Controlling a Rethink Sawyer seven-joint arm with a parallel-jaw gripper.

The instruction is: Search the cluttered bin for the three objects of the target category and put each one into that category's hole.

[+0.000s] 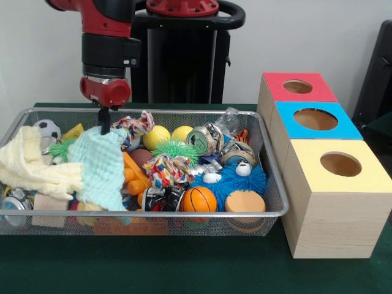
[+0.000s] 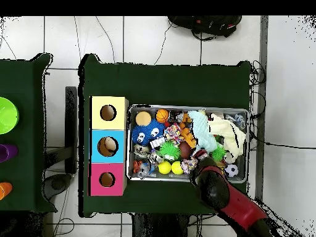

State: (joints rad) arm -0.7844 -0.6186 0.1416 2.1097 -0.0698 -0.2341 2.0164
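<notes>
- Gripper (image 1: 105, 124): low at the bin's (image 1: 153, 214) far rim, touching the mint cloth (image 1: 98, 165); jaws possibly closed, cannot tell
- Bin: toys, balls, cloths
- Boxes beside it: red (image 1: 298, 87), blue (image 1: 315, 120), yellow (image 1: 340, 165), one hole each

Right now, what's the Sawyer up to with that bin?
The arm hangs over the mesh bin, its gripper low at the back edge of the light green cloth. Whether it grips anything can't be told. The bin is full of balls, cloths and toys. The red, blue and yellow holes sit beside it.
</notes>
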